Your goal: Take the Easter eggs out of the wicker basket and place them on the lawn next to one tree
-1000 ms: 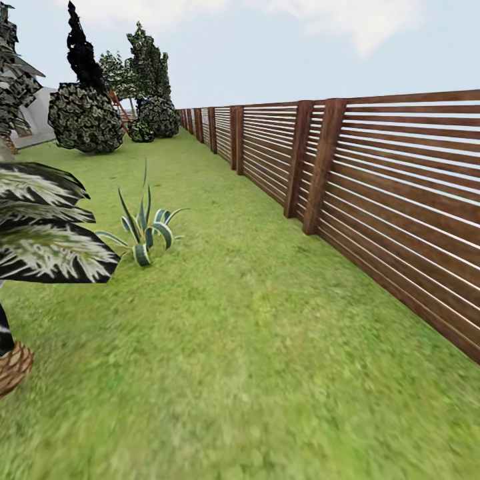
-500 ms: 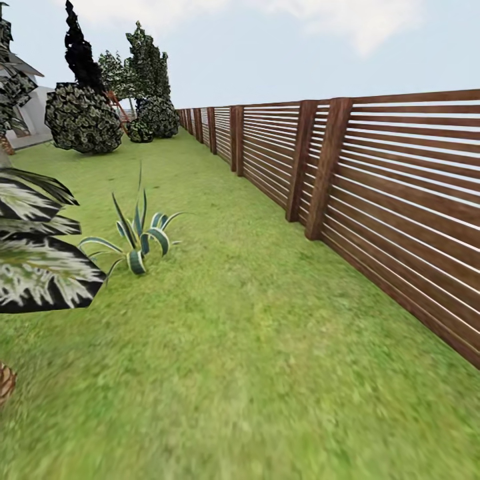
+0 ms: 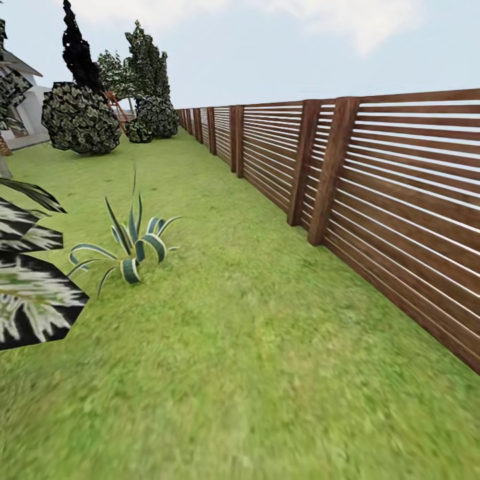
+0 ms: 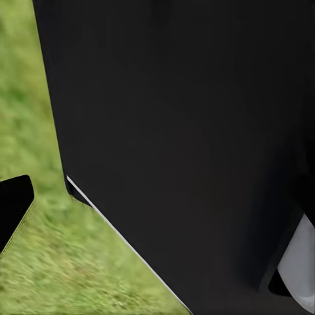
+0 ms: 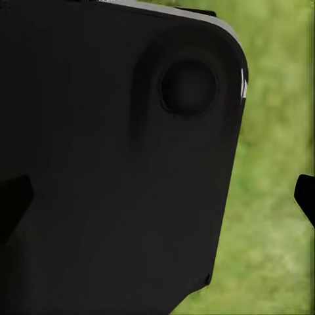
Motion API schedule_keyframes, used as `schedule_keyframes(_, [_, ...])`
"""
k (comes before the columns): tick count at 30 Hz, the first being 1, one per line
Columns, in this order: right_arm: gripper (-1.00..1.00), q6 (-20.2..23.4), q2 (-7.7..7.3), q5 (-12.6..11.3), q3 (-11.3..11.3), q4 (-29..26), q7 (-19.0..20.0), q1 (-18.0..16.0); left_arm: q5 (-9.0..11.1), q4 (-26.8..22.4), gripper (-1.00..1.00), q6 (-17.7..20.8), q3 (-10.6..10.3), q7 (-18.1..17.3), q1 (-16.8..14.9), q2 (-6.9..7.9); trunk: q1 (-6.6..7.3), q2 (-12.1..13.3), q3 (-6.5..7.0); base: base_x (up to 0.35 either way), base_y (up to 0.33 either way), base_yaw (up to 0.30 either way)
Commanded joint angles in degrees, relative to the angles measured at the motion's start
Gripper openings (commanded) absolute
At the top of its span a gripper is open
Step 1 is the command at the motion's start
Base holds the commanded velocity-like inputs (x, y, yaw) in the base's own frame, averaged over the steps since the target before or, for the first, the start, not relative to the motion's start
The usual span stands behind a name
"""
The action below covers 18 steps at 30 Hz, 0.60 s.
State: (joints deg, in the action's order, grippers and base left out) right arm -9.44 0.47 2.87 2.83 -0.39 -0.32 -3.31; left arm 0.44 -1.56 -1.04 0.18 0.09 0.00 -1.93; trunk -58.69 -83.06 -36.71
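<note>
The lawn spreads ahead as broad green grass with yellowish patches. The three Easter eggs, the wicker basket and the pale-trunked tree are out of view. In the left wrist view one dark fingertip of my left gripper sits at the picture's edge over grass, beside a black part of my own body. My right gripper has a fingertip at the far edge, wide apart from the other, with nothing between them.
A long brown slatted fence runs along the right. A striped spiky agave stands left of centre. Large black-and-white leaves reach in at the left edge. Dark bushes and trees and a house corner stand far back left.
The whole head view has shifted: agave and big leaves slid left and lower, fence posts edged right, so the camera moved. A brown woven-looking trunk base at bottom left left the picture.
</note>
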Motion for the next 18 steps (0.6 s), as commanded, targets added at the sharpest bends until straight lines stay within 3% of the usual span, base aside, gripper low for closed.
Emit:
schedule_keyframes(1, [1.0, -0.2, 0.02, 0.2, 0.2, 0.1, 0.0, 0.0, 0.0, 0.0, 1.0, -0.1, 0.0, 0.0, 0.0, -0.01, -0.03, 0.0, -0.04, 0.341, 0.0, 0.0])
schedule_keyframes(13, [1.0, -0.2, -1.19, 0.5, 0.4, 0.1, 0.0, 0.0, 0.0, 0.0, 1.0, -0.1, 0.0, 0.0, 0.0, -0.01, -0.03, 0.0, -0.04, 0.341, 0.0, 0.0])
schedule_keyframes(18, [1.0, -0.2, -1.02, 0.7, 0.4, 0.1, 0.0, 0.0, 0.0, 0.0, 1.0, -0.2, 0.0, 0.0, 0.0, -0.01, -0.03, 0.0, -0.04, 0.341, 0.0, 0.0])
